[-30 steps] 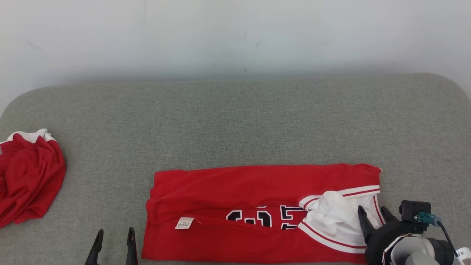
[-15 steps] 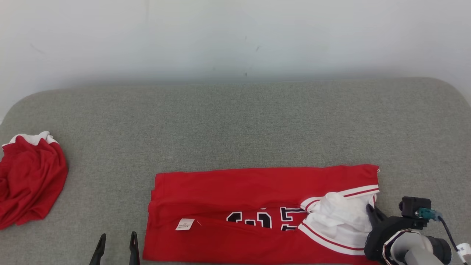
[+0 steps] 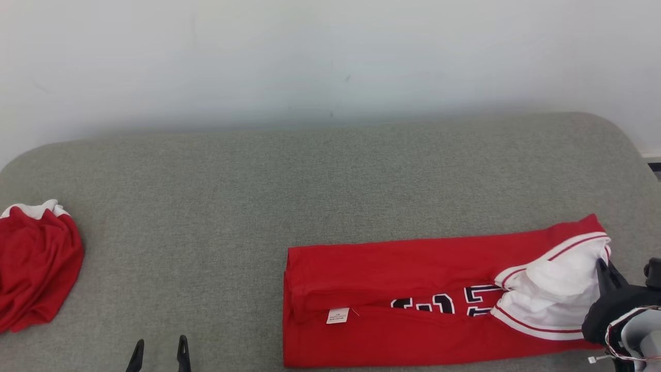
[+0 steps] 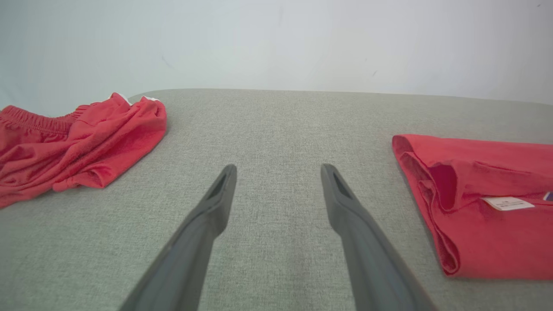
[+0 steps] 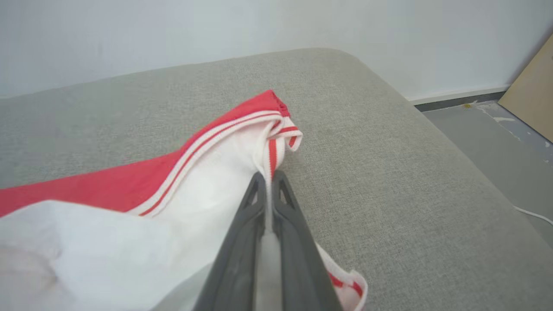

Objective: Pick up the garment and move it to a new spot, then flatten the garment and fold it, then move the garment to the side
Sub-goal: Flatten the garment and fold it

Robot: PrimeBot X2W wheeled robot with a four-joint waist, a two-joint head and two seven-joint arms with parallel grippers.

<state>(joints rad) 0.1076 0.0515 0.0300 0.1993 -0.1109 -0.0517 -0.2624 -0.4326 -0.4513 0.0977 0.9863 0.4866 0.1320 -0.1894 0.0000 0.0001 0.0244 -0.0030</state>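
**Right gripper pinched on jersey end, left one open and empty**

We see the red jersey (image 3: 413,305) folded lengthwise into a long band on the grey padded surface (image 3: 330,175). It lies along the front edge, right of the middle, and its right end reaches toward the front right corner. That right end is lifted slightly off the surface. White fabric with red-striped trim is bunched there.

The right gripper (image 5: 268,176) has its fingers pressed together on that white striped edge, with cloth sandwiched between the tips. It comes in from the front right corner.

The left gripper (image 4: 278,172) is spread wide with nothing between its fingers. It sits low at the front edge, left of the middle, clear of the jersey and pointing toward the back edge.

Other details:
- A white label (image 3: 337,315) lies near the jersey's left end.
- Black numerals (image 3: 449,302) are partly hidden in the fold.
- A second red garment (image 3: 36,263) is crumpled at the left edge, well apart from the jersey.
- A pale wall (image 3: 330,57) stands behind the back edge.
- The floor (image 5: 497,138) shows past the right edge in the right wrist view.
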